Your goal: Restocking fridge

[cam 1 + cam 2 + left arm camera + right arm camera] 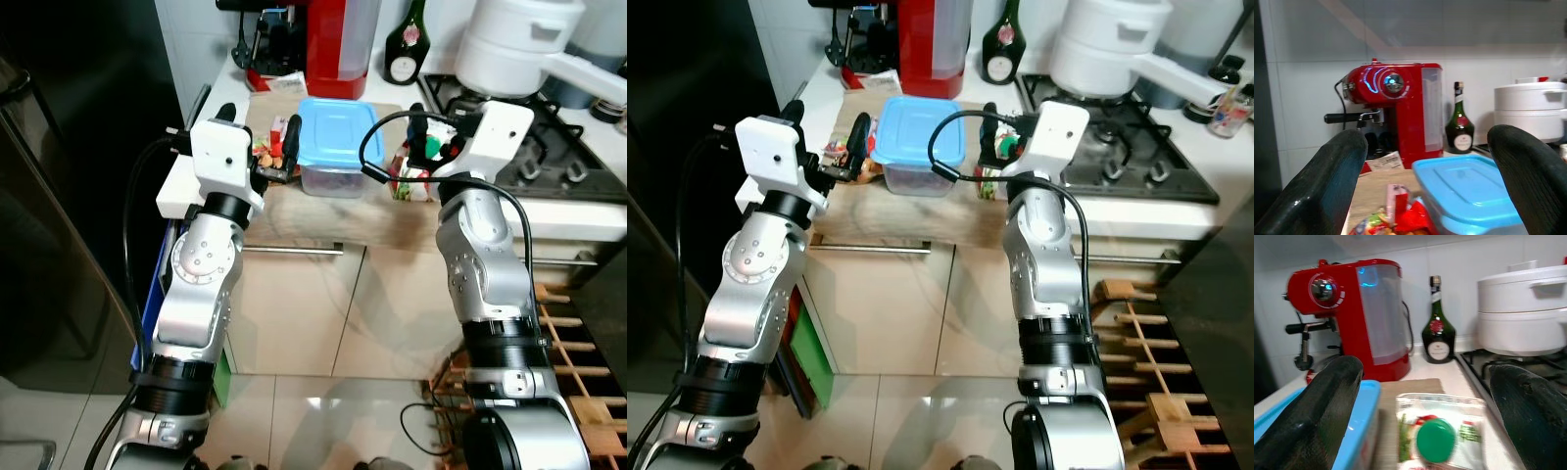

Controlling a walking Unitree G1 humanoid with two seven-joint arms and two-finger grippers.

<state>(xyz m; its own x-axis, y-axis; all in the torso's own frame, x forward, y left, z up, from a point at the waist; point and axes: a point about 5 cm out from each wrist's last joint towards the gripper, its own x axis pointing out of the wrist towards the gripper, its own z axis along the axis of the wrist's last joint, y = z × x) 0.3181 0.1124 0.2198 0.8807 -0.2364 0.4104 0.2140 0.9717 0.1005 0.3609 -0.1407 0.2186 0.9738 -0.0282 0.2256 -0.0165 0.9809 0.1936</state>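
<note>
A clear plastic box with a blue lid [336, 147] sits on a wooden board [323, 220] at the counter's front edge. Left of it lies a red and pink snack packet [1396, 215]. Right of it stands a soft pouch with a green cap [1436, 438]. My left gripper [260, 132] is open, above the board, its fingers over the snack packet. My right gripper [438, 132] is open too and hovers above the pouch. Neither holds anything.
A red coffee machine [338, 44], a dark green bottle [404, 44] and a white pot [519, 44] on the gas hob [563, 147] stand behind the board. A dark fridge [59, 196] rises at the left. A wooden rack [578, 333] stands on the floor at right.
</note>
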